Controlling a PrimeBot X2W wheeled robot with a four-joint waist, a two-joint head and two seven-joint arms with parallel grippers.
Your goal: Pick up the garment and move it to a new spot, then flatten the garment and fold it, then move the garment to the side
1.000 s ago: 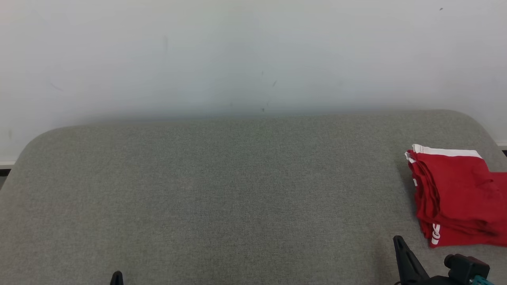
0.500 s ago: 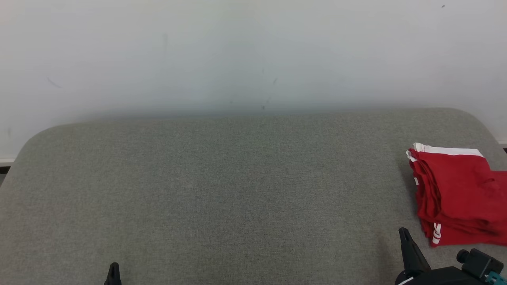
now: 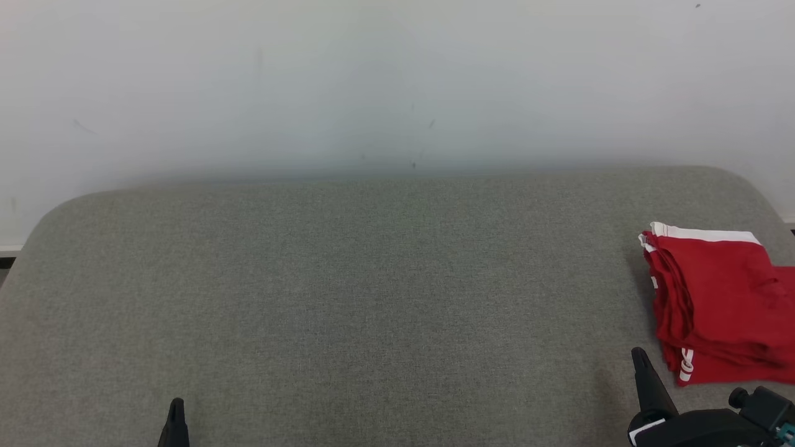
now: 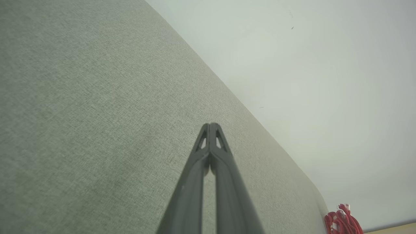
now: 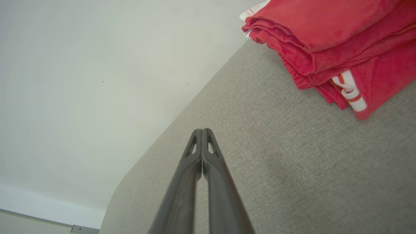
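Observation:
The garment (image 3: 720,304) is red with white trim, folded into a stack at the right end of the grey cushioned surface (image 3: 372,292). It also appears at the top right of the right wrist view, garment (image 5: 328,42), and as a small red edge in the left wrist view, garment (image 4: 343,222). My right gripper (image 3: 640,355) is shut and empty, just left of the stack's near corner, apart from it. In its own view the right gripper (image 5: 202,130) has its fingers pressed together. My left gripper (image 3: 177,405) is at the lower left, shut and empty, with the left gripper (image 4: 210,124) above bare fabric.
A pale wall (image 3: 397,81) rises behind the surface, with a strip of skirting at the far left (image 3: 9,248). The surface's far corners are rounded. Open grey fabric spans the stretch between the two grippers.
Both grippers have crept up the head view, further onto the surface. The whole picture has shifted slightly, so the camera moved a little. The garment lies as before.

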